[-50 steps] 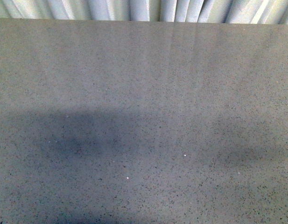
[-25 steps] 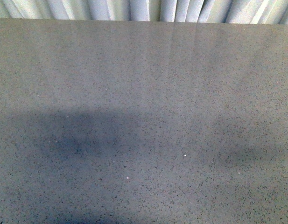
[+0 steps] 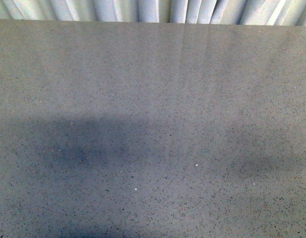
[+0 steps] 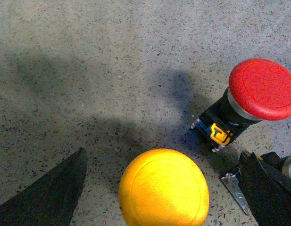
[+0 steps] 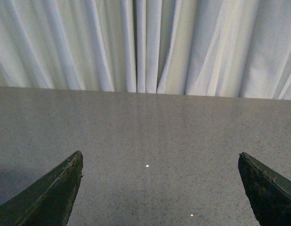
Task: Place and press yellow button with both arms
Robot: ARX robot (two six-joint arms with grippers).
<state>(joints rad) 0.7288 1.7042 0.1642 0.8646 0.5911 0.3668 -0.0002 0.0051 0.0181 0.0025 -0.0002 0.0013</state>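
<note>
1. The left hand (image 4: 162, 154) is spread wide, with the yellow button (image 4: 163, 188) between its fingers.
2. The yellow button stands on the desk (image 4: 112, 56), near a red button (image 4: 263, 87).
3. The right hand (image 5: 160, 154) is spread and holds nothing, facing a curtain (image 5: 145, 42).

the front view looks down across the desk (image 3: 153, 99) to the far curtain (image 3: 153, 10). the left wrist view faces down, close above the yellow button (image 4: 164, 188). the right wrist view looks low toward the same curtain.
</note>
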